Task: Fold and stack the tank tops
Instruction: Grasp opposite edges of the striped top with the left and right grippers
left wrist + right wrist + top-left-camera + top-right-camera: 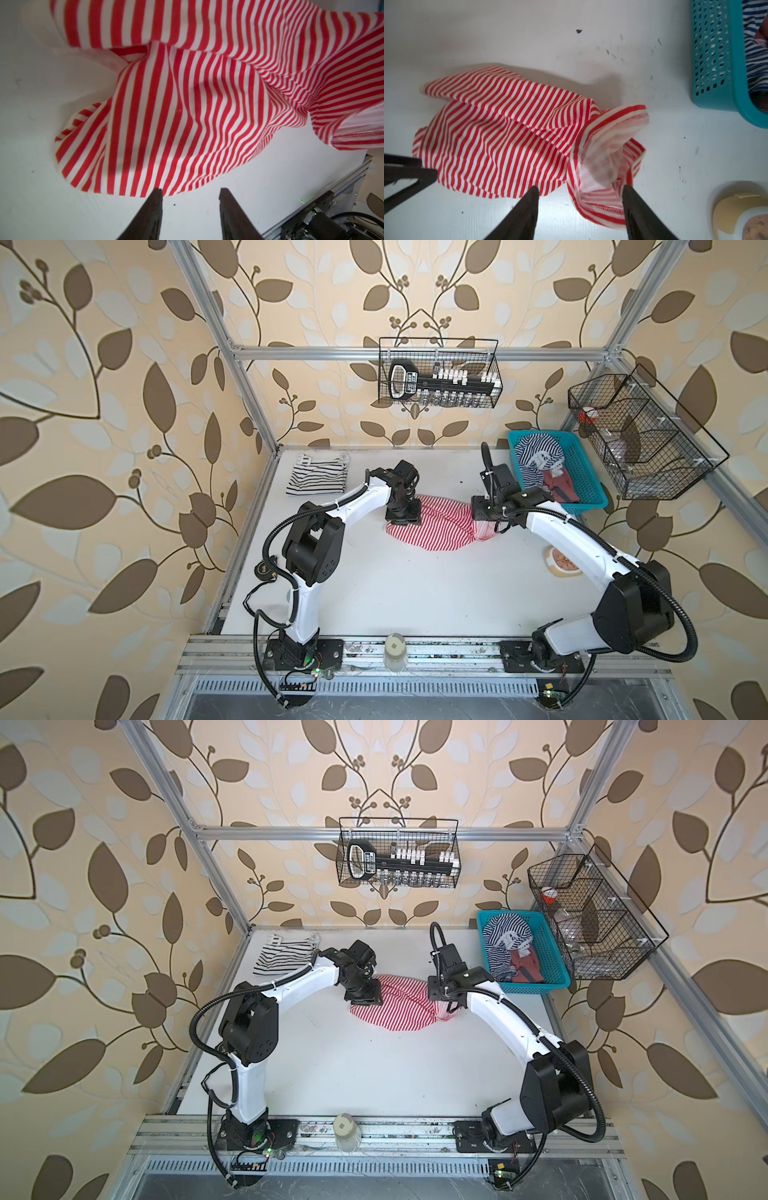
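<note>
While the red-striped tank top [428, 526] sits crumpled near table [415, 597] centre, its long axis runs 9-to-3 in both top views. Hem opening [610, 158] flares at the 3 o'clock end; which way the straps point I can't tell, too bunched.

Black-striped tank top [318, 475] is folded flat at the 10 o'clock corner, well apart from the red one.

Left gripper [191, 195]: jaws parted, nothing between them, tips at the edge of the red cloth on its 9 o'clock end. Arm reaches in from 7 o'clock, elbow raised, wrist pitched down.

Right gripper [580, 193]: jaws spread wide, straddling the hem bunch without clamping it. Arm comes in from 5 o'clock, forearm angled toward 10, wrist down over the 3 o'clock end.

Teal basket [582, 472] with more clothes sits at 2 o'clock.
</note>
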Tool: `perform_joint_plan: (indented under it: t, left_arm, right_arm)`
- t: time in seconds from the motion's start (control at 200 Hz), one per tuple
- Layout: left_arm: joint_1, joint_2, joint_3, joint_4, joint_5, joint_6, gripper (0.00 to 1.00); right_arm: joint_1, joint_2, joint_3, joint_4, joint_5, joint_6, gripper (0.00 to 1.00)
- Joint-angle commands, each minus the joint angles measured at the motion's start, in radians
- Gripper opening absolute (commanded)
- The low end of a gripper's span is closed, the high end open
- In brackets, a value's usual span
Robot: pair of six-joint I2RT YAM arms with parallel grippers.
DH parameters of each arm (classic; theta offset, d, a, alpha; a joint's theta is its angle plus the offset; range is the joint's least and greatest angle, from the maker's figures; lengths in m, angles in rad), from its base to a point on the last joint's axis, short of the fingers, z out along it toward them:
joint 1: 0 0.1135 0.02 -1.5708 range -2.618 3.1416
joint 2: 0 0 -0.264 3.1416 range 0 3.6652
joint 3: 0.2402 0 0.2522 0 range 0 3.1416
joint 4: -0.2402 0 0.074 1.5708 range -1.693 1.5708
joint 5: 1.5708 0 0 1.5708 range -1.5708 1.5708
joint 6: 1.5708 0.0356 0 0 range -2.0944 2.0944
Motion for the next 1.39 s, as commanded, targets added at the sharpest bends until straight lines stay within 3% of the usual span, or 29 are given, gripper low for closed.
perform_joint_plan:
  t: [0.0,0.155,0.445,0.595,0.63,0.71,0.785,0.85,0.95,1.105,1.235,1.39]
  left_arm:
    - [-0.009,0.02,0.036,-0.036,0.002,0.018,0.47]
    - [-0.011,0.06,0.027,-0.042,-0.01,0.02,0.42]
    - [-0.011,0.114,0.032,-0.054,-0.039,0.021,0.28]
    - [-0.011,0.125,0.036,-0.068,-0.06,0.027,0.21]
    - [-0.01,0.126,0.037,-0.071,-0.065,0.031,0.21]
    - [-0.009,0.127,0.044,-0.083,-0.089,0.037,0.16]
    - [-0.004,0.124,0.055,-0.103,-0.136,0.05,0.08]
    - [0.011,0.12,0.068,-0.124,-0.177,0.07,0.0]
    - [0.061,0.112,0.091,-0.153,-0.238,0.093,0.0]
    - [0.174,0.075,0.101,-0.129,-0.281,0.106,0.0]
    - [0.241,0.064,0.159,-0.098,-0.278,0.142,0.0]
    - [0.269,0.099,0.321,-0.1,-0.309,0.233,0.0]
  right_arm:
    - [0.043,-0.025,-0.036,-0.063,0.069,-0.043,0.62]
    - [0.054,-0.005,-0.083,-0.029,0.047,-0.066,0.61]
    - [0.054,0.178,-0.075,0.029,-0.012,-0.101,0.61]
    - [0.052,0.259,-0.05,0.001,0.039,-0.09,0.58]
    - [0.052,0.272,-0.045,-0.007,0.047,-0.088,0.54]
    - [0.052,0.287,-0.035,-0.017,0.038,-0.087,0.24]
    - [0.052,0.266,-0.029,-0.023,0.009,-0.087,0.02]
    - [0.052,0.226,-0.021,-0.029,-0.024,-0.088,0.0]
    - [0.044,0.138,-0.002,-0.036,-0.141,-0.082,0.0]
    - [0.016,-0.029,-0.004,0.041,-0.425,-0.023,0.0]
    - [0.012,-0.143,-0.016,0.155,-0.606,0.138,0.0]
    - [-0.003,-0.233,-0.126,0.385,-0.713,0.388,0.0]
